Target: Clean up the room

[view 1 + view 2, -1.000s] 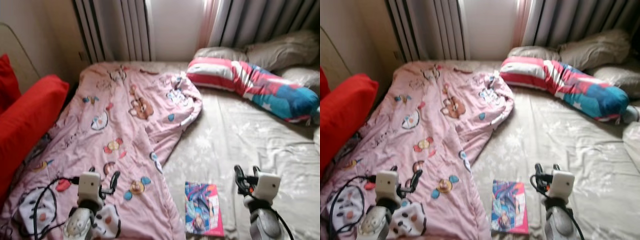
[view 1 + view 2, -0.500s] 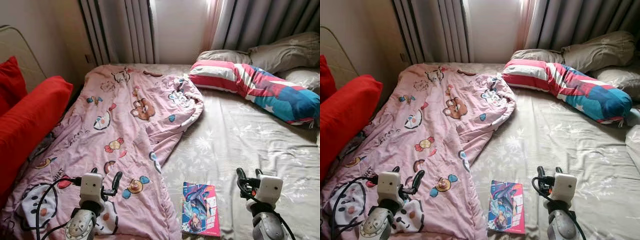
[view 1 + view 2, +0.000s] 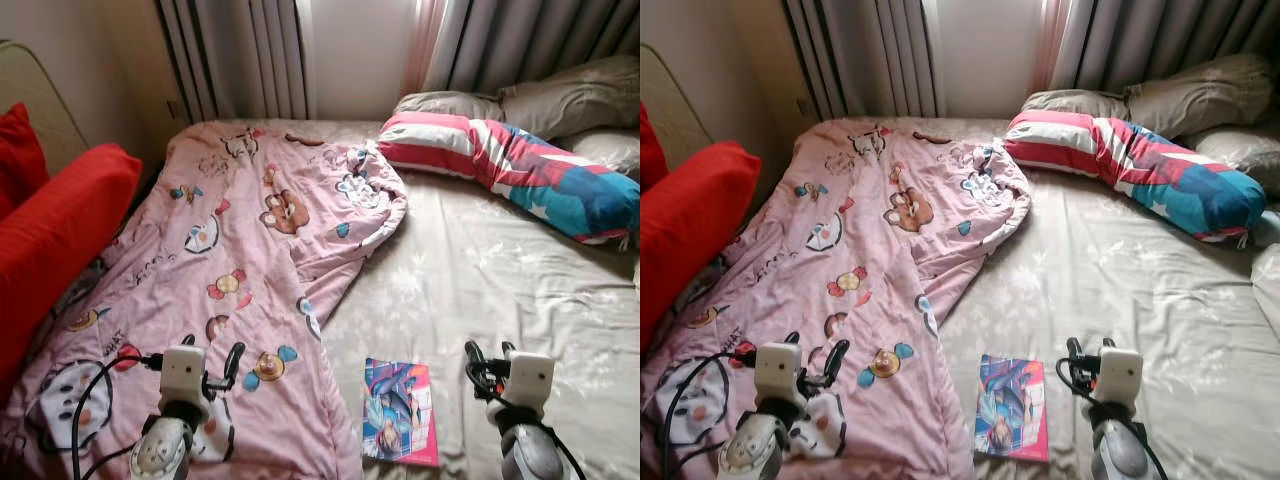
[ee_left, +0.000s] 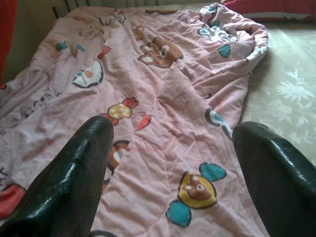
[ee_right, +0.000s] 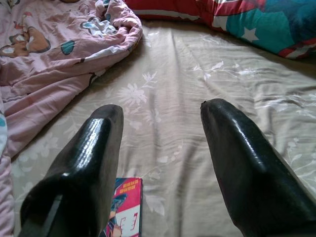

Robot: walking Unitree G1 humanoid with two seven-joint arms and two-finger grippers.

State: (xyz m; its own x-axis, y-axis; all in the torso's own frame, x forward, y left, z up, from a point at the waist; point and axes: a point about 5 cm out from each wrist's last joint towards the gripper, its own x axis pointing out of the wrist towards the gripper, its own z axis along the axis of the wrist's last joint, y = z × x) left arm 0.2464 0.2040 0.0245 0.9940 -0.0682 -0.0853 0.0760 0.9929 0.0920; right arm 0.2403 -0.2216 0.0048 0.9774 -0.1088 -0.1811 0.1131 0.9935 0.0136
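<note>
- You were looking at a bed point(image 3: 500, 290) covered in a beige flower-print sheet, which spread out ahead of both grippers and took up most of the room in view.
- A pink cartoon-print quilt point(image 3: 230, 260) lay rumpled over the bed's left half, directly under and ahead of your left gripper point(image 3: 212, 362); its folded edge ran between the two grippers.
- Grey curtains point(image 3: 240, 55) and a bright window panel stood at the far end, well beyond both grippers.
- A red cushion point(image 3: 55, 235) sat against the wall, out past the left gripper's outer side.
- A long striped bolster in red, white and teal point(image 3: 520, 175) lay far ahead of your right gripper point(image 3: 487, 358), with grey-beige pillows point(image 3: 570, 95) behind it.
- A colourful book point(image 3: 402, 411) lay flat on the sheet, just beside the right gripper on its inner side, close to the quilt's edge.
- Your left gripper hovered over the quilt with its fingers point(image 4: 74, 182) spread apart, holding nothing.
- Your right gripper hovered over the bare sheet, fingers point(image 5: 84, 168) likewise parted and empty.
</note>
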